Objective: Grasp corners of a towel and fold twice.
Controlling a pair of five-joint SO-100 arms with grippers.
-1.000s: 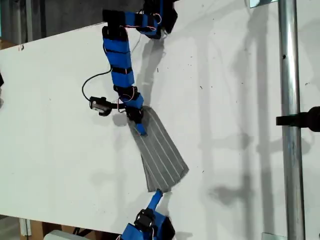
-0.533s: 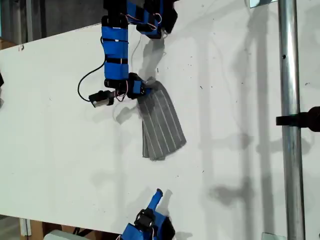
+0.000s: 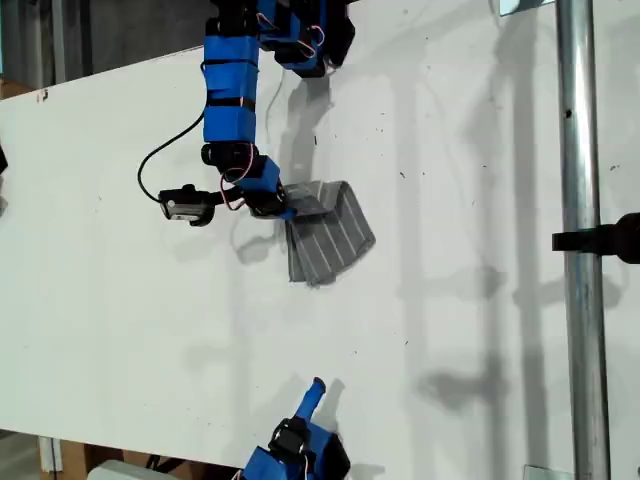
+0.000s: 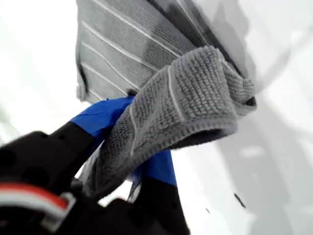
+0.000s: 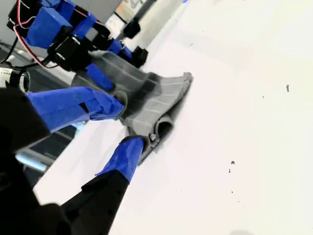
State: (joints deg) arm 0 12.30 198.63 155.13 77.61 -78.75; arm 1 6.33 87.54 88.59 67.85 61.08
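Spotter: State of my first hand [image 4: 131,155]?

Robot: Clamped on the towel [image 3: 330,240]. Blue-taped fingers [image 4: 100,115] pinch one end of the folded cloth, and that end is lifted and curls over them in a thick roll.

Spotter: And the rest of the cloth?

Robot: It lies flat on the tabletop [image 3: 480,330], fanning out from the grip toward five o'clock in the exterior view. Its striped layers are stacked. The far edge [image 3: 305,281] is ragged, with the layers not quite flush.

Spotter: My second hand [image 3: 312,392]?

Robot: Jaws apart, holding nothing. It sits at six o'clock in the exterior view and points up at the towel, well apart from it.

Spotter: Room to move?

Robot: Bare white tabletop fills the gap between the towel's far edge and my second hand. Toward nine o'clock in the exterior view it is open all the way to the tabletop's edge. Toward three o'clock it is open as far as the metal pole [image 3: 578,250], which crosses the exterior view from twelve to six. The first arm's small camera [image 3: 185,205] and its black cable hang out at nine o'clock from the grip.
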